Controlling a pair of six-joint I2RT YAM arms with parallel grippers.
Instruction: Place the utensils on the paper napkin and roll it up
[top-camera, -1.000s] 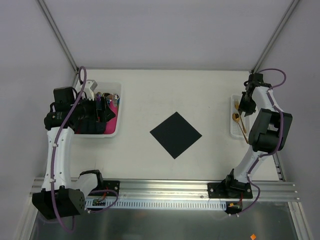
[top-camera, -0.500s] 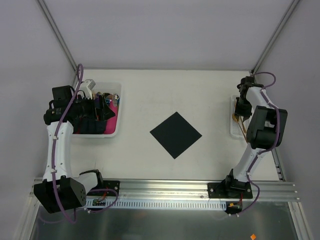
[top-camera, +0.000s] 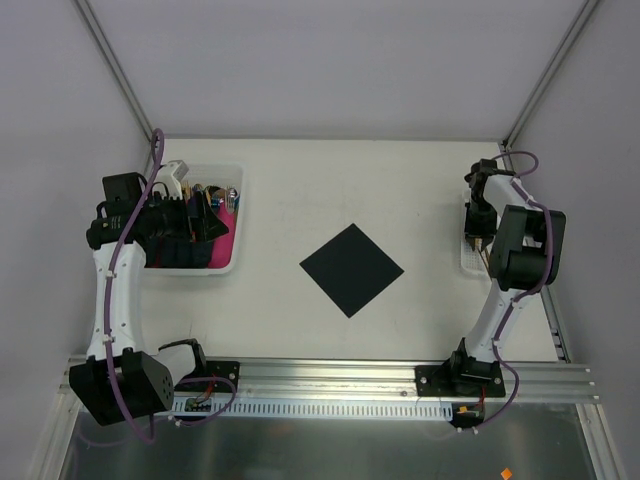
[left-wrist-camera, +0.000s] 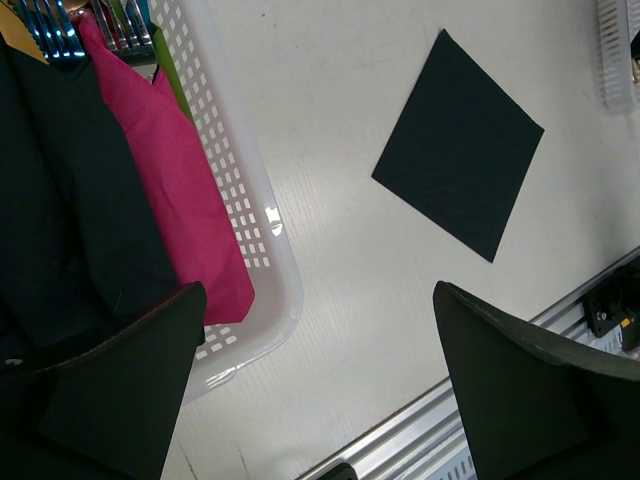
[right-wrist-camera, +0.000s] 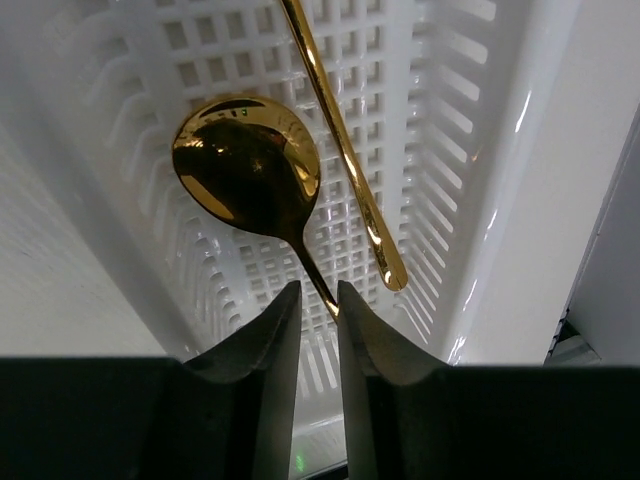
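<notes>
From the overhead camera I see one paper napkin (top-camera: 351, 269), dark and turned like a diamond. It lies flat in the middle of the table (top-camera: 330, 185), well apart from both arms. There are two containers: a white bin (top-camera: 225, 268) at the left and a narrow tray (top-camera: 468, 262) at the right edge. The left pincer (top-camera: 200, 232) hangs over the bin, and the right pincer (top-camera: 479, 230) is down in the tray. From up here the right arm covers most of the tray, and I cannot read either pincer's opening.

The left wrist camera answers for its own side. Its two fingers (left-wrist-camera: 110, 390) stand spread wide, gripping nothing, above the bin's near corner. It also shows what the overhead blurs: one pink napkin (left-wrist-camera: 170, 190) inside the bin, against the perforated wall and beside dark sheets (left-wrist-camera: 70, 200). Some bluish shiny cutlery tips (left-wrist-camera: 50, 25) sit in the top corner. The paper napkin shows here too, on the table beyond the bin.

Only the right wrist camera looks into the tray. I count two gold pieces lying there: a gold spoon (right-wrist-camera: 245, 165) and a second gold handle (right-wrist-camera: 345, 150) just beside the bowl, its head out of frame. The right pincer's fingers stand narrowly parted with the spoon's neck between their tips. I cannot tell whether they press on it.
</notes>
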